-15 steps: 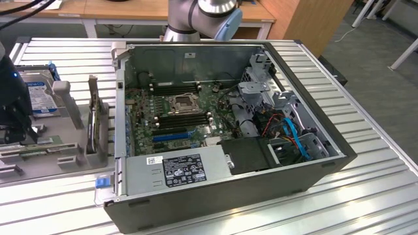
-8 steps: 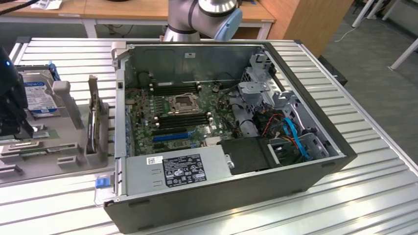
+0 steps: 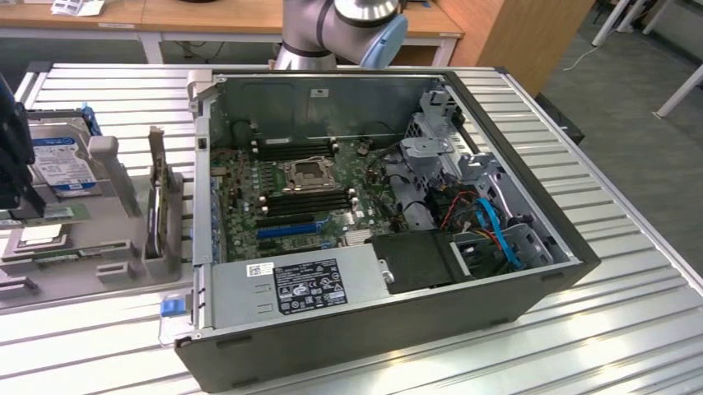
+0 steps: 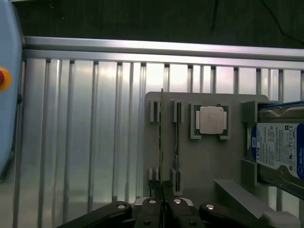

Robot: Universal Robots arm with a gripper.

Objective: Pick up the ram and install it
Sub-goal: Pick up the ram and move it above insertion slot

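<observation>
The ram [image 4: 161,137] is a thin green stick seen edge-on, held above the grey holder [image 4: 204,161]. My gripper [image 4: 163,192] is shut, its fingertips closed on one end of the stick. The stick is lifted clear of the holder's end posts, and the fingers hold it. The same holder [image 3: 121,247] lies on the table at the exterior view's left, beside the open computer case [image 3: 329,95]. Inside the case, the motherboard's long black memory slots [image 3: 295,150] lie on both sides of the processor socket [image 3: 304,173].
A square silver processor [image 4: 211,119] and a hard drive [image 4: 280,149] rest in the holder below the ram. A second narrow slot [image 4: 176,142] runs parallel to it. A blue unit with a red button [image 4: 4,78] stands past the ribbed aluminium table [image 4: 85,142].
</observation>
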